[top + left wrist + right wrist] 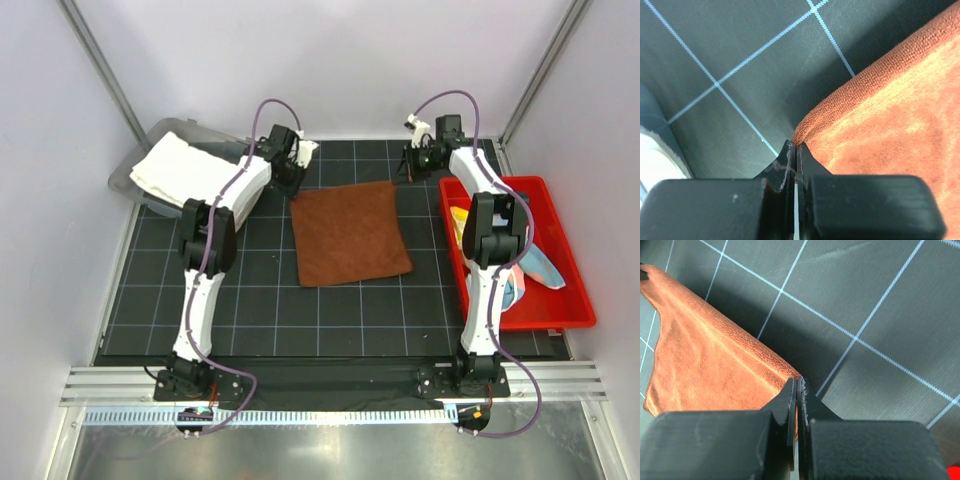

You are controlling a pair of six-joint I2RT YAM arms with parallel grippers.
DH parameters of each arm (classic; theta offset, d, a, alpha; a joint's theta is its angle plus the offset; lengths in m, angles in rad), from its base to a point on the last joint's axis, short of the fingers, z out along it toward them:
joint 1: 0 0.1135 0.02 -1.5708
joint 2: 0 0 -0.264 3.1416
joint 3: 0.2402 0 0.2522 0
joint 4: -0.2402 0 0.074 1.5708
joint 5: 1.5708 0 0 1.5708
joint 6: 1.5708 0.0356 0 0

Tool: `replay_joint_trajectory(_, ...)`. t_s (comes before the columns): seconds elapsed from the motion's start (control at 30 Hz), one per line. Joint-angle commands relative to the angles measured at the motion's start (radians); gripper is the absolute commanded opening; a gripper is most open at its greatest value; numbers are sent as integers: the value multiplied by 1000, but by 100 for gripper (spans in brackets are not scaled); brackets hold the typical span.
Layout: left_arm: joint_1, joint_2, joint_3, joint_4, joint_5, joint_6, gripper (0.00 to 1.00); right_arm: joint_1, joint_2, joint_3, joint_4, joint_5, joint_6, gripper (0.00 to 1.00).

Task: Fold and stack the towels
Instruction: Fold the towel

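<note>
A rust-brown towel (pixel 350 232) lies spread flat in the middle of the black grid mat. My left gripper (pixel 297 178) is at its far left corner. In the left wrist view the left gripper (pixel 795 146) is shut on that corner of the brown towel (pixel 890 115). My right gripper (pixel 407 168) is at the far right corner. In the right wrist view the right gripper (pixel 797 381) pinches the brown towel (pixel 705 355) by its corner. A cream-white towel (pixel 178 165) lies folded at the far left. Light-blue (pixel 547 266) and yellow (pixel 458 215) towels lie in a bin.
The white towel rests in a grey tray (pixel 122 182) at the mat's far left corner. A red bin (pixel 578 270) stands along the right edge, beside the right arm. White walls close in the left, far and right sides.
</note>
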Motion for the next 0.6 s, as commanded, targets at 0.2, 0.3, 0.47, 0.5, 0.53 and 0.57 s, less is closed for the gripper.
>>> replay_joint_trajectory(0.2,18,-175,-107,18,35,-68,0,-4,-122,-118,107,47,39,1)
replay_joint_trajectory(0.3,20,-216,-148,29,34,-83,0,-5,-169,-178,144,54,48,1)
replay_joint_trajectory(0.47,18,-271,-219,47,72,-123,0,-5,-269,-312,264,80,78,1)
replay_joint_trajectory(0.5,17,-285,-257,67,80,-137,0,-4,-284,-361,305,87,88,1)
replay_joint_trajectory(0.53,17,-310,-274,72,83,-145,0,-5,-301,-381,318,84,94,1)
replay_joint_trajectory(0.57,17,-322,-291,75,89,-152,0,-4,-323,-399,330,84,108,1)
